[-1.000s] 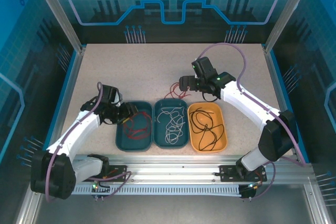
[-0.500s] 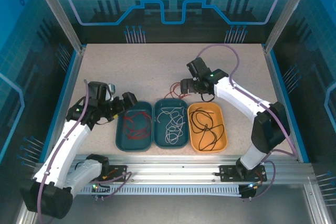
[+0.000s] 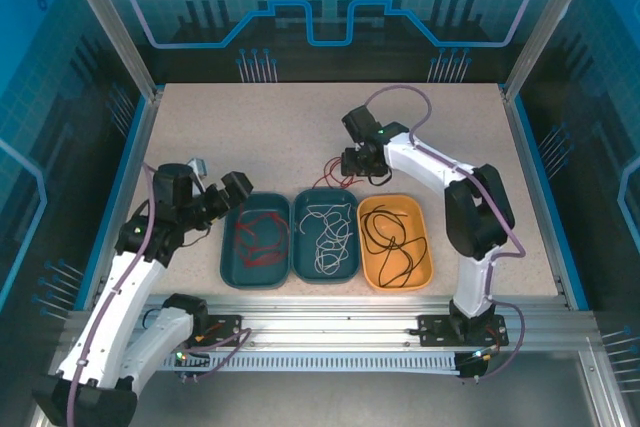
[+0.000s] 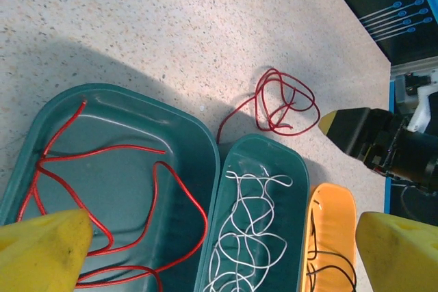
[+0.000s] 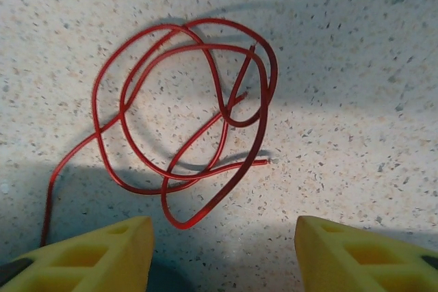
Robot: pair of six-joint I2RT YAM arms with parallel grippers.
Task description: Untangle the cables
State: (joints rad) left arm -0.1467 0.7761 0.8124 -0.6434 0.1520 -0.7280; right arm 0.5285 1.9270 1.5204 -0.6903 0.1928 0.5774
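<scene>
Crossings in loose red cable show at right wrist, blur overhead.

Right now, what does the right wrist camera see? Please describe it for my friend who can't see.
A thin red wire lies in loose overlapping loops on a speckled beige tabletop, one end trailing toward the lower left. At the bottom edge, the right gripper shows two yellow fingers standing apart, nothing between them.
</scene>
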